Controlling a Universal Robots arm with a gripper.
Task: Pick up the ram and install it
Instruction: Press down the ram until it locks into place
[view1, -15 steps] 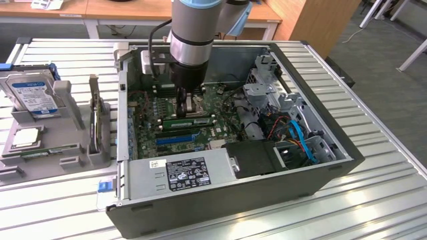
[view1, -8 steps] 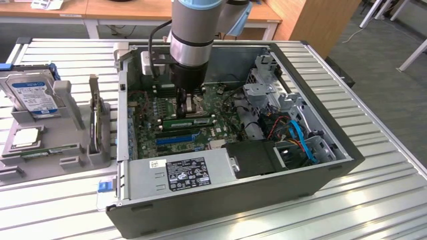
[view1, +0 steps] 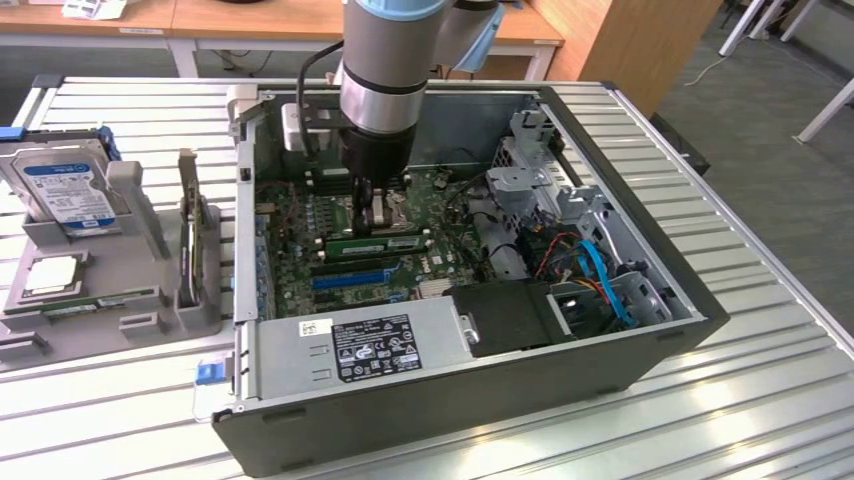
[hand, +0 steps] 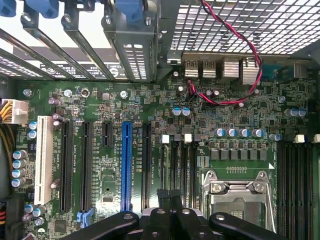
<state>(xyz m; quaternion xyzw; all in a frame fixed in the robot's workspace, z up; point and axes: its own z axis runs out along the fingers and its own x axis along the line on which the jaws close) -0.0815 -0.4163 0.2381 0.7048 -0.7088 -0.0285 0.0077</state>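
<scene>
The open computer case (view1: 561, 380) lies centre on the worktop (view1: 747, 400). At its nine o'clock sits a parts holder (view1: 80, 300), hard drive (view1: 64, 188) at the holder's twelve. The ram (view1: 380, 242) lies on the motherboard (view1: 300, 225) inside.

My exterior view: high, off arm, looking down at slant on open computer case (view1: 467, 300) on slatted desk (view1: 747, 380), whole case in frame, mid distance. My wrist view: rides on arm, faces straight down into case, close to motherboard (hand: 150, 135), pincer (hand: 170, 200) at frame edge. Both views share motherboard (view1: 360, 230), its slots and processor socket (hand: 235, 195).
</scene>
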